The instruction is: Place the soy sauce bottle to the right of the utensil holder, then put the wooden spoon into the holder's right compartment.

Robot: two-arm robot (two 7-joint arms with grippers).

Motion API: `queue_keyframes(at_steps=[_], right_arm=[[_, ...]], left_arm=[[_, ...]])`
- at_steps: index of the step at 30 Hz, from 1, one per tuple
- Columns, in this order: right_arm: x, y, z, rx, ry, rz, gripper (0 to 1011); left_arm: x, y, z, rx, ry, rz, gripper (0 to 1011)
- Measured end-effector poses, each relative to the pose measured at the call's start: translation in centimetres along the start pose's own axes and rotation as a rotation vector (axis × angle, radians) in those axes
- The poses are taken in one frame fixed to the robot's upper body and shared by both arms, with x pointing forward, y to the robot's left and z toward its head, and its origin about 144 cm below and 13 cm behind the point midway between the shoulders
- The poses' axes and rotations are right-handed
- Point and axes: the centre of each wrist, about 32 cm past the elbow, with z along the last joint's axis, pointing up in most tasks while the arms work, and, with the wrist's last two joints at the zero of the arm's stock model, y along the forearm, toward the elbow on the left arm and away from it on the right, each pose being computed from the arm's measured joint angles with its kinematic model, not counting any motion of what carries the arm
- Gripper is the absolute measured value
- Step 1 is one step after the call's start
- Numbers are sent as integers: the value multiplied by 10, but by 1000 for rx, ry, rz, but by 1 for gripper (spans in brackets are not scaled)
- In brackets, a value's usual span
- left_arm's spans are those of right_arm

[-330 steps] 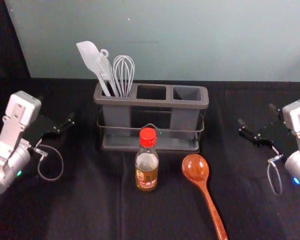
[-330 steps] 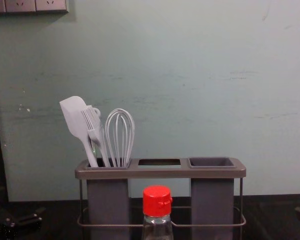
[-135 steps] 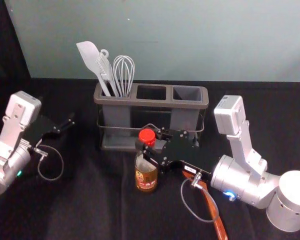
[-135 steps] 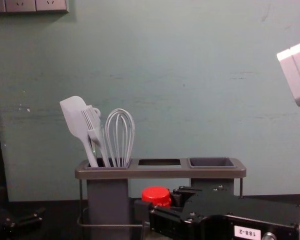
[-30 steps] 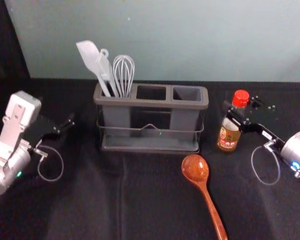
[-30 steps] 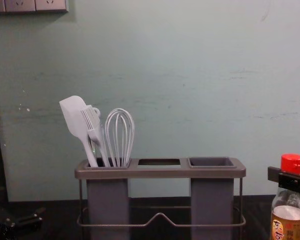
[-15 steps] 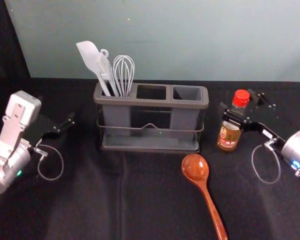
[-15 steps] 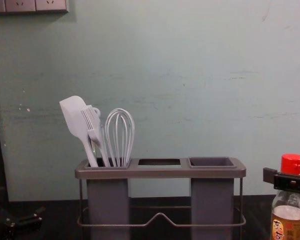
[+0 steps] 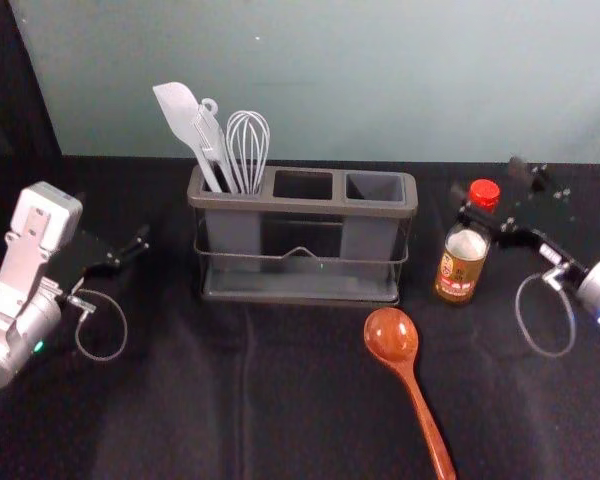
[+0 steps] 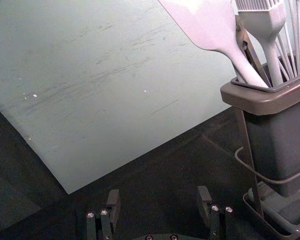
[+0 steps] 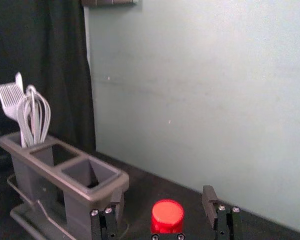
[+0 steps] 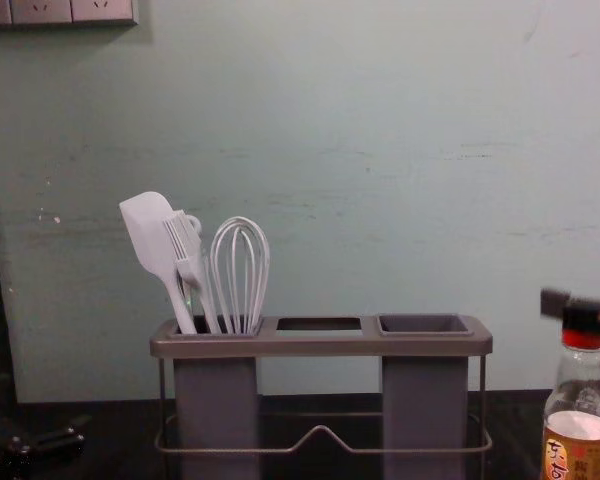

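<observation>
The soy sauce bottle, clear glass with a round red screw cap and a yellow-brown printed label [image 9: 460, 268], stands upright on the black cloth [image 9: 320, 400], just to the right of the grey plastic utensil holder [image 9: 310, 206]. Its neck is transparent; a pale band shows above the label. The right gripper [image 9: 488, 179] is at the cap, released, its jaws spread wide with one on either side. The glossy reddish-brown wooden spoon [image 9: 391, 337] lies in front of the holder's right part, oval bowl nearest the holder, slim handle slanting away from it. A pale spatula [image 9: 178, 108] and a wire whisk [image 9: 248, 150] occupy the left compartment. The left gripper [image 9: 113, 218] is parked at the left, jaws apart.
</observation>
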Motion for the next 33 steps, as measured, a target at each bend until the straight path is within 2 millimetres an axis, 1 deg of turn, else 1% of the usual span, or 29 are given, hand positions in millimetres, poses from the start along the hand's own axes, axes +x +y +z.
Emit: queue_keyframes(at_steps=[4,11,17,20,21,23,25,29,33], right_arm=[[-5,-8,19,34,-45,0,1003],[-14,-17,44,58,-107,55,1003],[-23,-22,62,59,-117,119,1003],[-35,-24,71,35,-124,159,1003],[-43,-24,75,10,-124,178,1003],[-51,-24,77,-16,-116,196,1003],[-63,-24,79,-64,-95,206,1002],[-90,-22,82,-202,-61,180,1003],[-105,-19,86,-319,-41,133,1003]], left_arm=[[0,0,0,0,0,0,1005],[0,0,0,0,0,0,1005],[0,0,0,0,0,0,1005],[0,0,0,0,0,0,1005],[0,0,0,0,0,0,1005],[0,0,0,0,0,0,1005],[0,0,0,0,0,0,1005],[0,0,0,0,0,0,1005],[0,0,0,0,0,0,1005]])
